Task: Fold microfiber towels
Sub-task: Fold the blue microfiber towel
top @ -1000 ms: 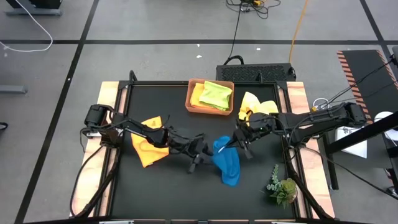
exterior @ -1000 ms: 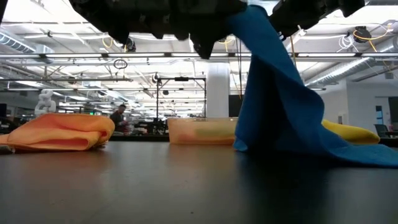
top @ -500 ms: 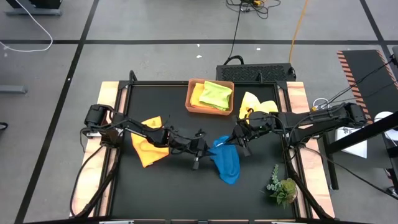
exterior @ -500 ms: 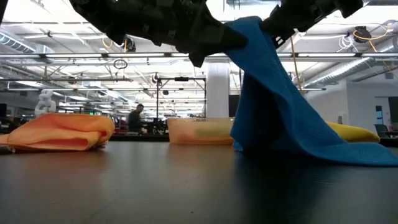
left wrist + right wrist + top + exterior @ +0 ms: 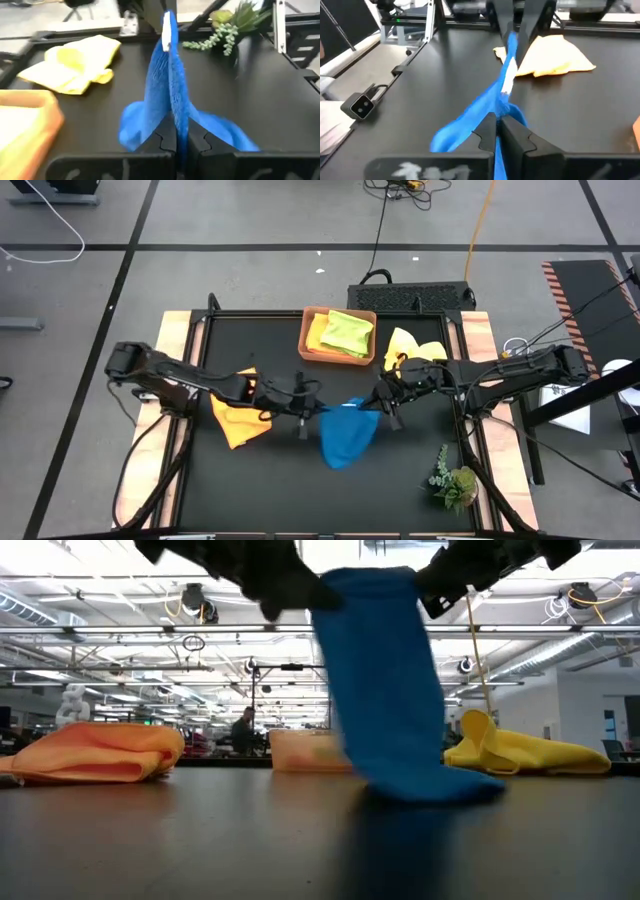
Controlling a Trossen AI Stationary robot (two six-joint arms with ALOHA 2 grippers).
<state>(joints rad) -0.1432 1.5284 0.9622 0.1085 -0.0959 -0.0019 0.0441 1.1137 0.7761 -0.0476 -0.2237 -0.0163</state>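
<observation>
Above mid-table, left claw (image 5: 308, 412) and right claw (image 5: 378, 406) each pinch the labelled blue towel (image 5: 346, 436).

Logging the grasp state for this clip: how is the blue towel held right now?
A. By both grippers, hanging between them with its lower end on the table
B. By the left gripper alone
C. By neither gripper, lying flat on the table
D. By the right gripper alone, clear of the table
A: the left gripper and right gripper are each shut on the blue towel, which hangs between them and reaches the table in the low view.
</observation>
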